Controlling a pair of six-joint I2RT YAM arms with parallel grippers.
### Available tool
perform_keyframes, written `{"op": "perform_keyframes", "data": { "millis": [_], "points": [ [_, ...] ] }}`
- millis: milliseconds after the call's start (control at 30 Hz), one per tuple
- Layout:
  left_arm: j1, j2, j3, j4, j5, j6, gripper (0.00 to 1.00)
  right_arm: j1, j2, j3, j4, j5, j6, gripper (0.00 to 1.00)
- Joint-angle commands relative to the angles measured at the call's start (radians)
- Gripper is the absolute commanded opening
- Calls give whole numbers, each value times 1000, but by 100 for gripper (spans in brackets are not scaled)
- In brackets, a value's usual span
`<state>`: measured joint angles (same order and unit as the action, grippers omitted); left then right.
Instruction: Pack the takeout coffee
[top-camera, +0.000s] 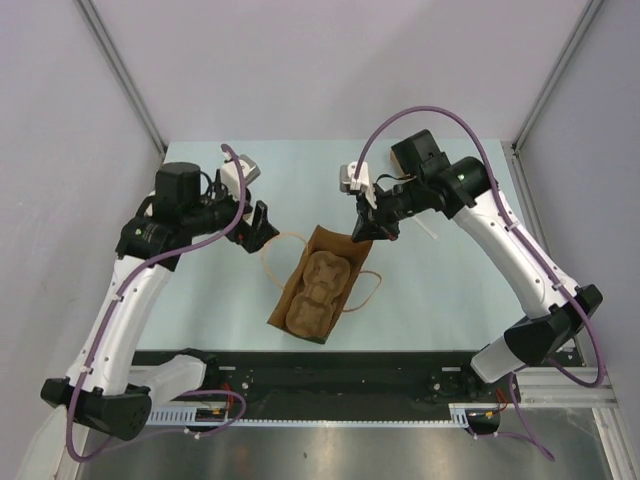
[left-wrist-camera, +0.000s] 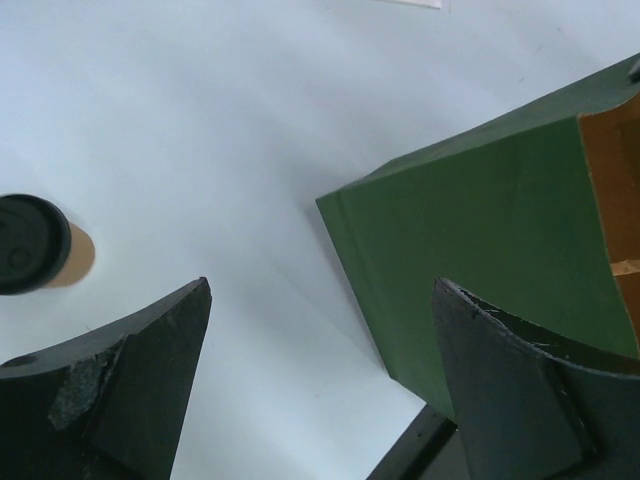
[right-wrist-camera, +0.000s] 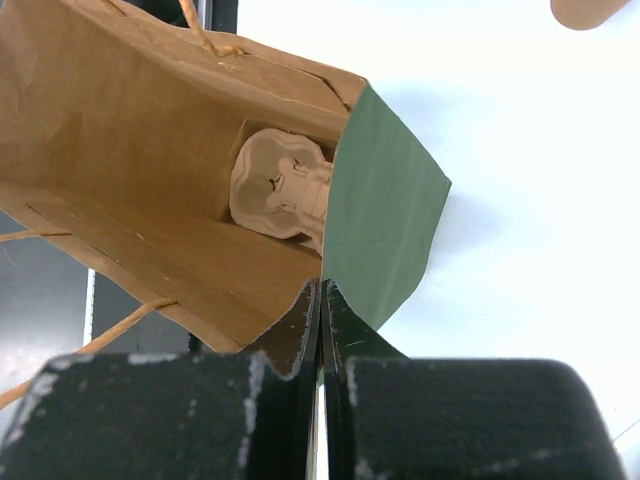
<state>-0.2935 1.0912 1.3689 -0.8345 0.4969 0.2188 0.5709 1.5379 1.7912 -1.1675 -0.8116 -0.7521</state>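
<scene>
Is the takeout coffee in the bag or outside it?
Outside. The left wrist view shows the lidded takeout coffee on the table, apart from the bag.

The paper bag (top-camera: 328, 241) stands in the middle of the bench (top-camera: 450, 290), mouth open upward; entry from above is free at its near and left sides. The right tool (right-wrist-camera: 320, 290) pinches the far rim, its arm crowding that corner. A pulp tray (top-camera: 320, 285) covers what seems most of the bag's floor. Twine handles (top-camera: 264, 258) loop outward on both sides. Bare bench lies between the takeout coffee (left-wrist-camera: 30, 245) and the bag's green wall; the left tool (left-wrist-camera: 322, 285) hangs there, jaws spread wide.
</scene>
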Motion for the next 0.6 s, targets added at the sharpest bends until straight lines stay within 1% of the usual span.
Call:
{"op": "perform_keyframes", "data": {
  "millis": [0,67,167,267,367,467,567],
  "points": [
    [25,-60,-57,107,85,-51,96,47,-24,49,26,101,30,0],
    [27,-57,-59,88,77,-70,97,78,-4,100,23,126,39,0],
    [62,-48,-97,95,101,-125,97,78,77,187,-23,115,46,0],
    [112,-21,-133,135,146,-186,97,43,139,206,-52,80,66,0],
    [122,30,-120,153,140,-203,98,8,182,214,-11,37,105,0],
    [122,59,-111,164,138,-213,100,-23,243,267,-1,35,64,2],
    [122,79,-133,184,132,-213,100,-52,322,355,-47,5,30,5]
  ]
}}
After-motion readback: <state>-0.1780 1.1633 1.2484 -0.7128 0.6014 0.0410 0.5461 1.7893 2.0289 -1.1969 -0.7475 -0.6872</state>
